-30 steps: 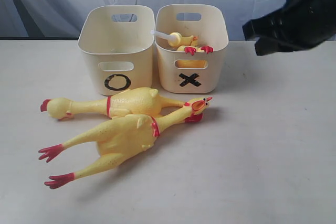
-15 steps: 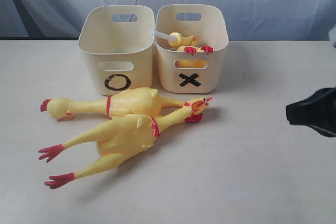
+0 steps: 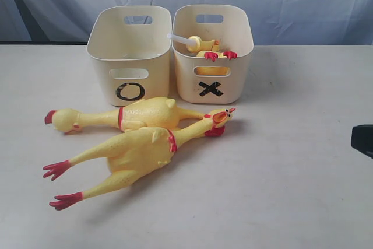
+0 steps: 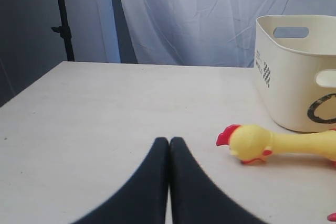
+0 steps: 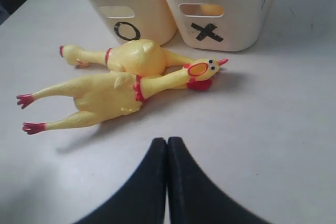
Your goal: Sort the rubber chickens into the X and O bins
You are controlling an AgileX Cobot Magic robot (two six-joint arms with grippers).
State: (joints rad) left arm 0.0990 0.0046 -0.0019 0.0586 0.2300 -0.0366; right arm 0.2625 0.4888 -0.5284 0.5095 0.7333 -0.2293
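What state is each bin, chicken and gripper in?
Cream plastic O bin: upright, no chicken showing.
Cream plastic X bin: upright, holding short yellow rubber chickens.
Two long yellow rubber chickens: lying overlapped on the table.
Left gripper: shut, empty.
Right gripper: shut, empty.

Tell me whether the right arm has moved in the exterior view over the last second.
Yes. The right arm has dropped from level with the rim of the X bin to below its base, withdrawing toward the right edge.
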